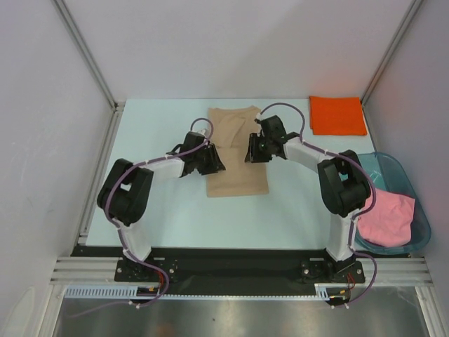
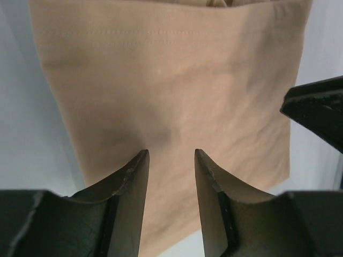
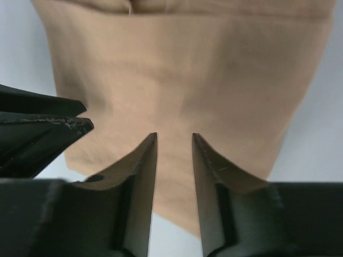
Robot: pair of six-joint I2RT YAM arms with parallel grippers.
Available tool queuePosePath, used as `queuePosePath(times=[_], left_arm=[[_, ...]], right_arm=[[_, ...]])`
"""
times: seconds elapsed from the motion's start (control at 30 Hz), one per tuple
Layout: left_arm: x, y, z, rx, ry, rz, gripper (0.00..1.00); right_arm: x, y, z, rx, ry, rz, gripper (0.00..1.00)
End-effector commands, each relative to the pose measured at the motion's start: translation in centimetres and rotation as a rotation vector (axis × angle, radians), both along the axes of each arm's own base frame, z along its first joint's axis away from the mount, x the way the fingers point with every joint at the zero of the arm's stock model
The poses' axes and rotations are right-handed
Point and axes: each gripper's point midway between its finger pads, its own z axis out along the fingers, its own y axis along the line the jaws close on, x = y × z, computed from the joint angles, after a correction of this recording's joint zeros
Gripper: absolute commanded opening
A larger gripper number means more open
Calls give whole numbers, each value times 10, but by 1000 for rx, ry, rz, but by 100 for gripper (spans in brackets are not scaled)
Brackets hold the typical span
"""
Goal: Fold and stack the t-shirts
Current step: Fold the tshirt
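Tan t-shirt (image 1: 236, 151) lay mid-bench under my narrowly parted, empty grippers, left (image 2: 170, 160) and right (image 3: 174, 142); I feared pinching only one layer.

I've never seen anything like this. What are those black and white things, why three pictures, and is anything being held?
They are two robot arms bolted to a table. One picture looks down from above; the other two come from cameras on each wrist. The left gripper and right gripper hover, open and holding nothing, over a partly folded tan t-shirt. A folded orange t-shirt lies at the far right corner. A pink t-shirt sits crumpled in a teal tub.
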Motion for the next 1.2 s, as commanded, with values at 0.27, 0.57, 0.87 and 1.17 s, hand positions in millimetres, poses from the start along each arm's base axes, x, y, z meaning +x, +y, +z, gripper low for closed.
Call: queuePosePath(times=[0.27,0.57,0.87,1.17], left_arm=[[75,-1,4,-147,-60,41,41],[69,38,16,-72,-89,84,46],[-23,65,73,-148,-194,222,68],[-122,43,43,-366,-87,497,67]], right_arm=[[82,-28,-27,319,7,-59,16],[104,-89,-33,290,23,-160,35],[5,-118,16,227,22,-382,63],[-92,-104,38,451,-48,-573,68]])
